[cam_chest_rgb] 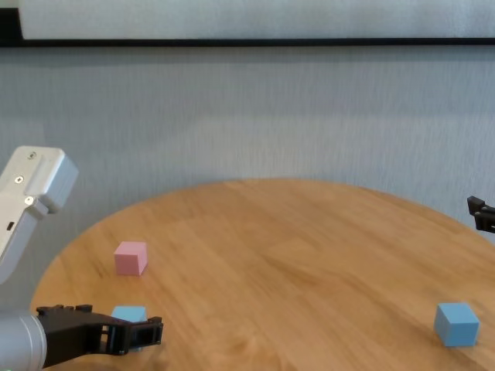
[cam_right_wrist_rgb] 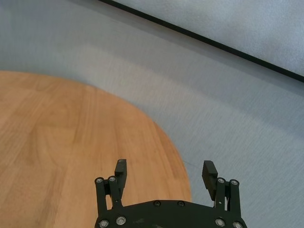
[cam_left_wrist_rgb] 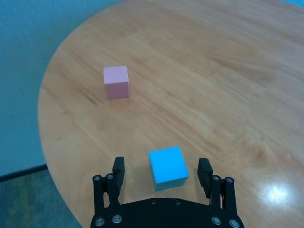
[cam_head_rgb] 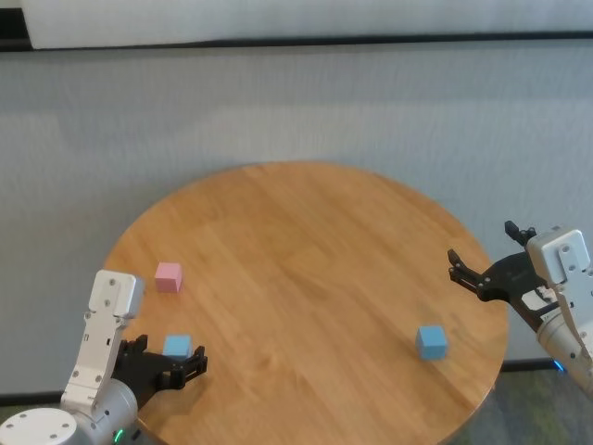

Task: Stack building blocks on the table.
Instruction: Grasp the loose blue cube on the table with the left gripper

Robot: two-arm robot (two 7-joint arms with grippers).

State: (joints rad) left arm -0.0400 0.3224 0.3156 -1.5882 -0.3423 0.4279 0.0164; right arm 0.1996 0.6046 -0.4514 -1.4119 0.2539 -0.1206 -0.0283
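Note:
A light blue block (cam_head_rgb: 177,346) (cam_left_wrist_rgb: 167,167) (cam_chest_rgb: 128,314) rests on the round wooden table (cam_head_rgb: 306,250) near its front left edge. My left gripper (cam_head_rgb: 171,353) (cam_left_wrist_rgb: 161,165) is open, and this block sits between its fingers, with gaps on both sides. A pink block (cam_head_rgb: 169,276) (cam_left_wrist_rgb: 116,81) (cam_chest_rgb: 131,257) lies a little farther back on the left. The second light blue block (cam_head_rgb: 431,341) (cam_chest_rgb: 456,323) sits at the front right. My right gripper (cam_head_rgb: 482,248) (cam_right_wrist_rgb: 165,166) hovers open and empty over the table's right edge, behind that block.
A grey wall stands behind the table, with a white panel and its dark lower trim higher up. The table's edge (cam_right_wrist_rgb: 183,171) curves just under the right gripper. The blocks lie well apart from one another.

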